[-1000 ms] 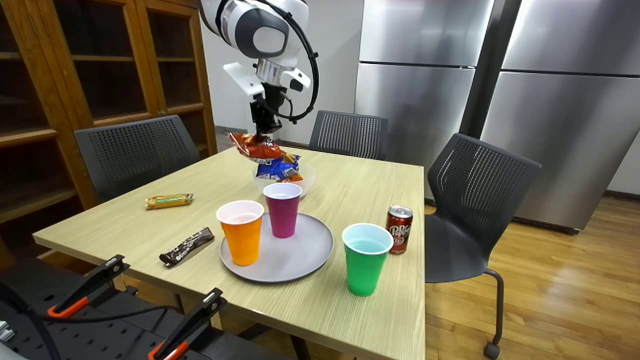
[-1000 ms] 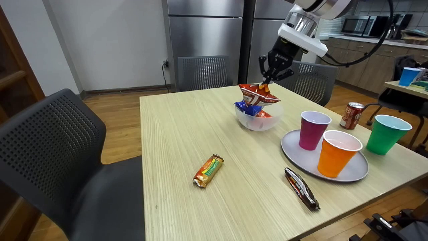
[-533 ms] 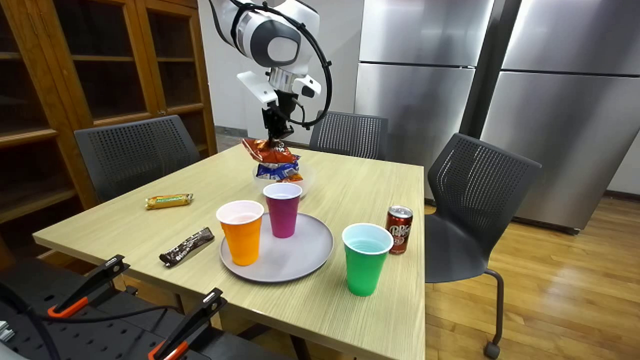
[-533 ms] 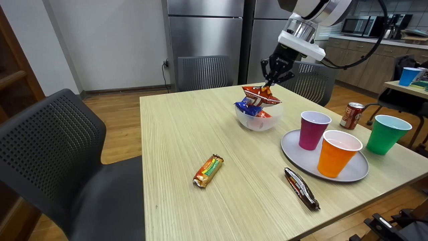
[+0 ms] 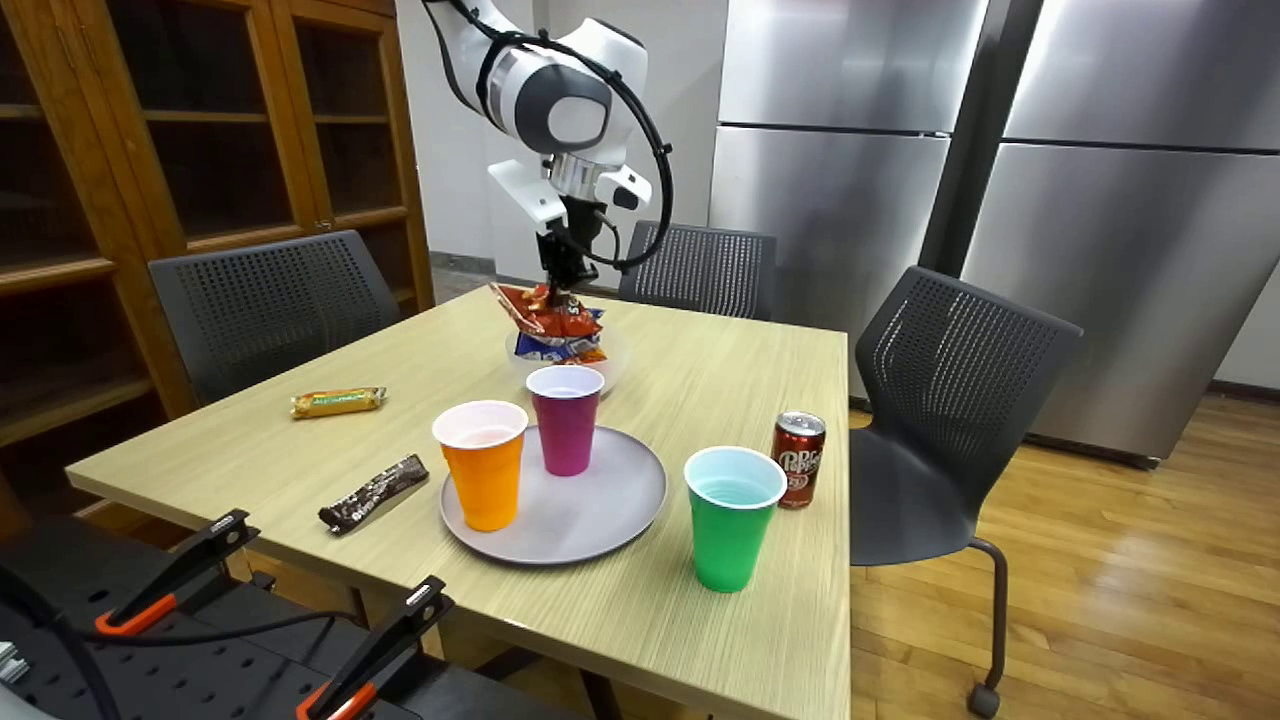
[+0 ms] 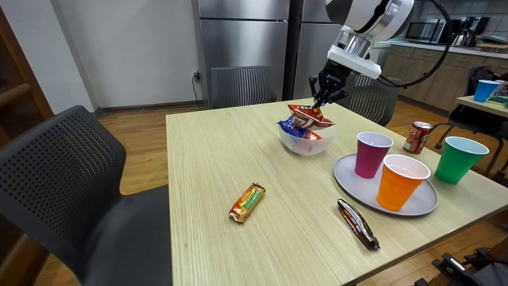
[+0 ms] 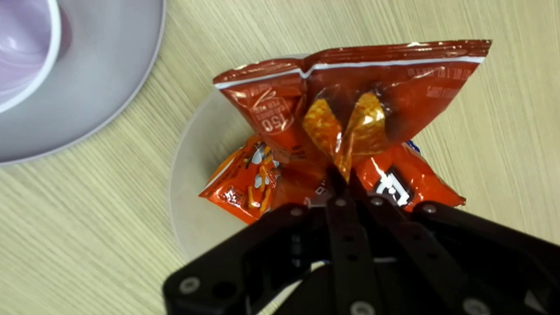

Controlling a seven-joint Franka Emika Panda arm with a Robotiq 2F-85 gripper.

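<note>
Item, held: one red chip bag (image 7: 350,100), pinched by its film between your jaws, which are pressed close together on it. It hangs from their ends, its sealed edge spread out ahead of them in the wrist view. Readable print: "150" and "calories per", inverted; two printed chips lie just ahead of your jaws. A black-and-white mark (image 7: 393,188) on red film sits beside them; whether it belongs to the same bag, you cannot tell.

Item, directly below your jaws: one frosted bowl (image 6: 301,147), containing an orange bag (image 7: 249,188) and a blue bag (image 6: 291,129), its white lettering too small to read.

Items, to one side of your jaws: one grey plate (image 5: 600,515), carrying a purple cup (image 5: 566,435), nearer them, and an orange cup (image 5: 485,485), farther off. Beyond: one green cup (image 5: 735,530); one can (image 5: 800,460), lettered "Dr Pepper" and "23".

Items, well apart from your jaws: one gold wrapped bar (image 6: 247,202), green label; one dark wrapped bar (image 6: 358,224). Lettering on both illegible.

Support: one pale wood table (image 6: 222,151).
</note>
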